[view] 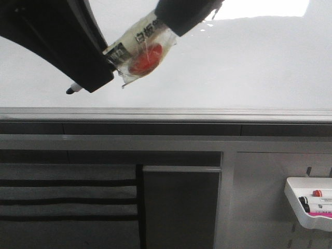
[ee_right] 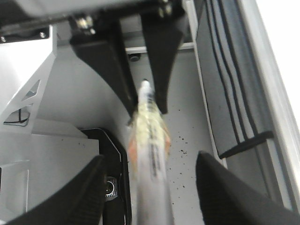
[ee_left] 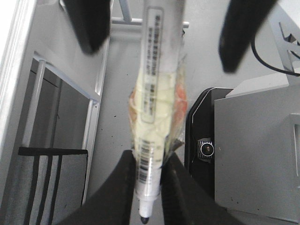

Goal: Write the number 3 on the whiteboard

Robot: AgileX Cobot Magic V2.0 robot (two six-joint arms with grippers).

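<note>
risk is slip: left gripper [ee_left: 146, 171] clamps marker [ee_left: 154, 93] near its tip; right gripper [ee_right: 150, 180] stands open around it; whiteboard [view: 233, 67] bears no number 3 yet.

The marker [view: 136, 52] is partly hidden between the left gripper [view: 96, 72] and the right gripper [view: 179, 18], both cut by the top edge of the front view, its label is too blurred to read, and the marker tray [view: 306, 205] is cut at the right edge.
</note>
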